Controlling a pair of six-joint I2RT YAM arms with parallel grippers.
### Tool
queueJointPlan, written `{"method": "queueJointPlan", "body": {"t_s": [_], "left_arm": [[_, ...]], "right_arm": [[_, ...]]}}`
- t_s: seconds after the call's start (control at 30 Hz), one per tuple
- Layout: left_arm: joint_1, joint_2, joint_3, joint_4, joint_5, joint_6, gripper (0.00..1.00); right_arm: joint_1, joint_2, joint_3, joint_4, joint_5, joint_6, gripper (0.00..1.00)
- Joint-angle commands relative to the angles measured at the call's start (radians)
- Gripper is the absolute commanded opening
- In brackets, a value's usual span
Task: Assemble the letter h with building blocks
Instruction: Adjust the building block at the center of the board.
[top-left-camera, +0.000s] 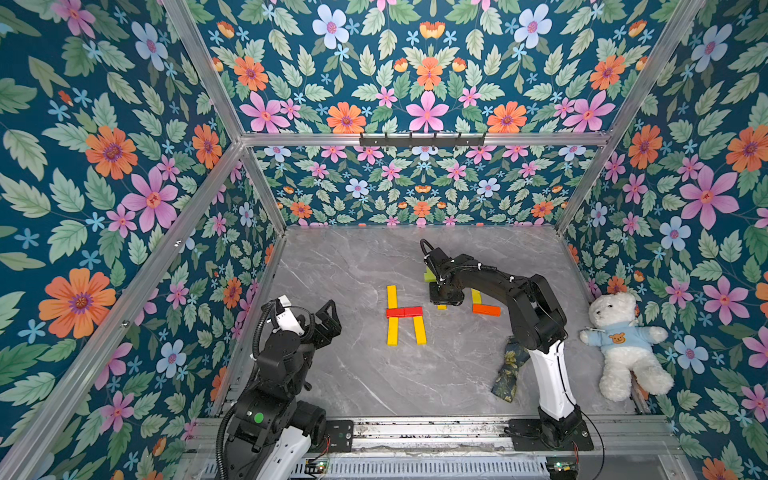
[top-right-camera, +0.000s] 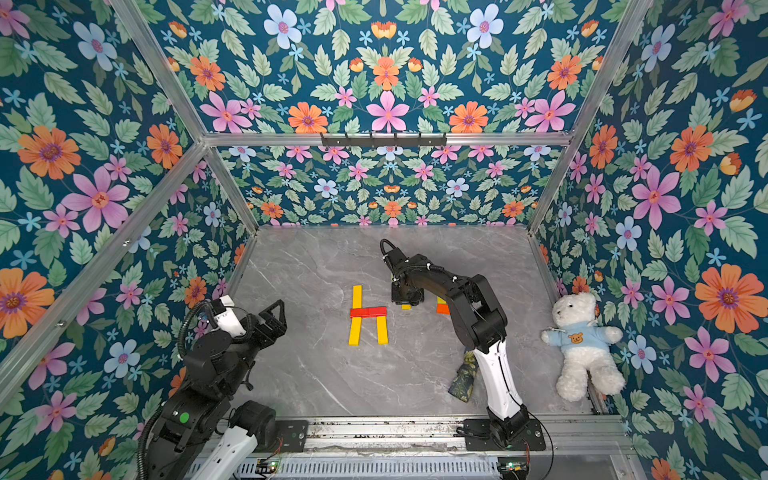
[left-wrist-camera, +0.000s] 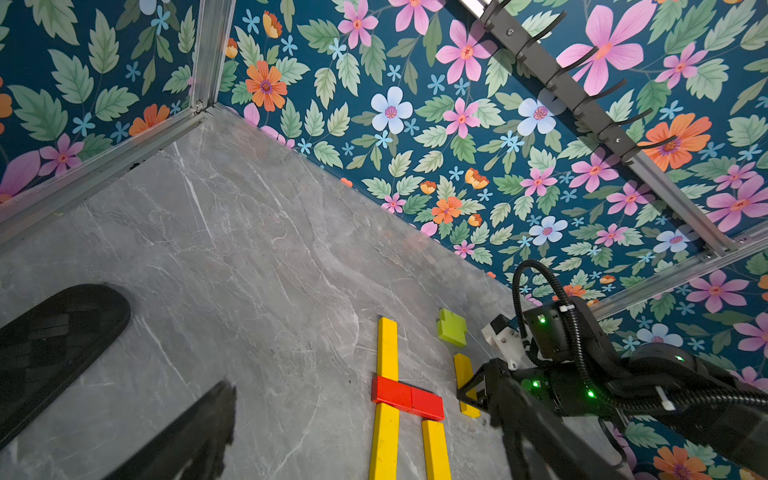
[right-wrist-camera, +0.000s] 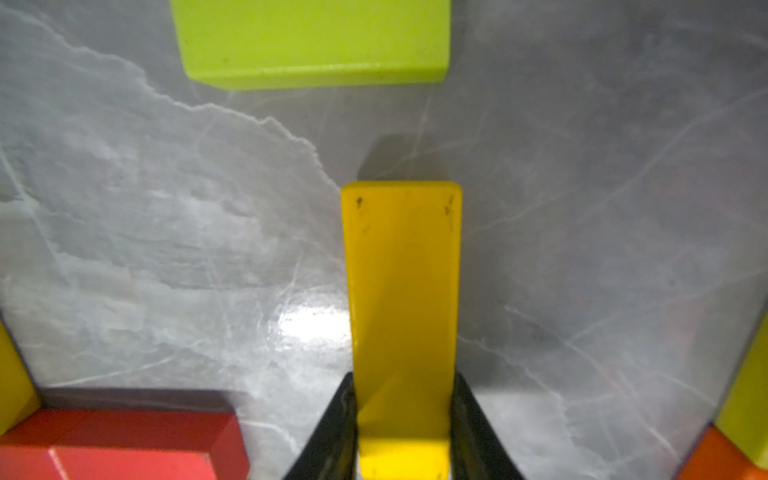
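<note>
On the grey marble table, a long yellow upright (top-left-camera: 392, 314), a red crossbar (top-left-camera: 404, 311) and a shorter yellow leg (top-left-camera: 419, 330) lie together as an h shape; both top views show it. Just to its right, my right gripper (top-left-camera: 445, 297) points down and is shut on a short yellow block (right-wrist-camera: 403, 291); in the right wrist view the black fingers (right-wrist-camera: 336, 419) press both of its long sides. A lime-green block (right-wrist-camera: 311, 41) lies beyond that block's far end. My left gripper (top-left-camera: 328, 322) hangs raised at the left, open and empty, away from the blocks.
An orange block (top-left-camera: 486, 309) and a yellow-green one (top-left-camera: 476, 296) lie right of the right gripper. A dark floral cloth scrap (top-left-camera: 509, 374) lies by the right arm's base. A white teddy bear (top-left-camera: 623, 345) rests against the right wall. Floral walls enclose the table.
</note>
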Motion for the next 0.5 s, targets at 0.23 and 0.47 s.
{"method": "queueJointPlan", "body": {"t_s": [0.23,0.47], "left_arm": [[0.001,0.004,0.001,0.020,-0.006,-0.005,1.00],[0.001,0.009,0.002,0.023,-0.004,-0.005,1.00]], "right_arm": [[0.005,-0.021,-0.017,-0.015,0.010,0.017,0.60],[0.005,-0.065,0.059,-0.019,0.033,0.017,0.78]]}}
